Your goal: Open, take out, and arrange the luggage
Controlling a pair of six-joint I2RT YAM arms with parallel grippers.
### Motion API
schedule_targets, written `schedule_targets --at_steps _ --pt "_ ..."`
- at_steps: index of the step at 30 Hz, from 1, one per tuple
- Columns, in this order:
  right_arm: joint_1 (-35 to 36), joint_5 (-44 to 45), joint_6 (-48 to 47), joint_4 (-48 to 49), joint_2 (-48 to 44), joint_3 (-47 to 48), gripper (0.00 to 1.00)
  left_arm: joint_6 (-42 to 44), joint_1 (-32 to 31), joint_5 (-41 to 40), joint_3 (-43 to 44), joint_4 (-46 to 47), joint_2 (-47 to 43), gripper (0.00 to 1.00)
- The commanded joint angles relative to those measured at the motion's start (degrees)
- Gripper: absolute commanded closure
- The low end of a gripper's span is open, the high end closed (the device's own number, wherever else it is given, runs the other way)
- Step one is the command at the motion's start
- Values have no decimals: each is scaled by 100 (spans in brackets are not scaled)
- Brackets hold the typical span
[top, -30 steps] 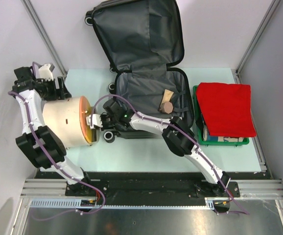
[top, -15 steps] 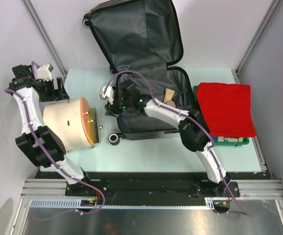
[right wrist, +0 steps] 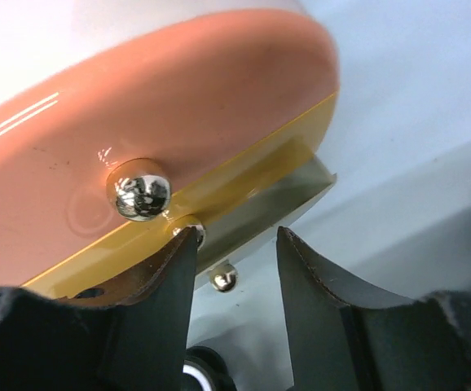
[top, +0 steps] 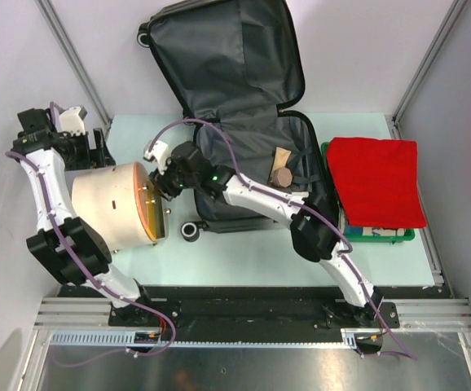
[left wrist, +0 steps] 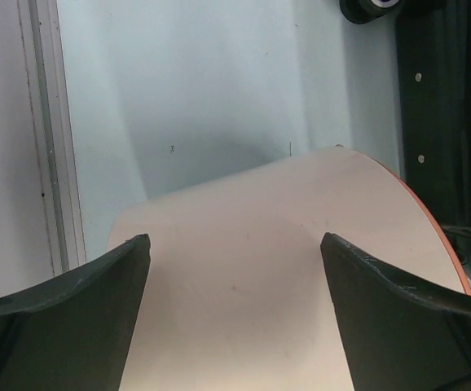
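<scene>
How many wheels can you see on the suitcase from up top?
2. The far wheel sits at the open lid's top left corner; the near wheel at the suitcase's front left corner. More may be hidden.

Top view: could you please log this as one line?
luggage: open | left gripper: open above cylinder | right gripper: open at its orange face

Robot lab — aluminium frame rails (top: 252,312)
</scene>
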Motion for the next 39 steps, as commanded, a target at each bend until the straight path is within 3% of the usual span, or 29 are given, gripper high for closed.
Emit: schedule_targets --at_steps 1,12,19,31,39 --pt "51 655 211 -189 242 318 51 -187 -6 92 -53 -37 -345 9" --pt "253 1349 123 -92 892 476 51 -55 -6 57 -369 -19 -459 9" --pt "200 2237 -35 -751 945 995 52 -29 29 -119 -536 139 -381 9" --pt "-72 911 1300 -41 207 433 47 -134 46 22 -536 271 -293 9" --pt "-90 690 1521 -232 637 915 43 -161 38 48 -563 280 -284 9"
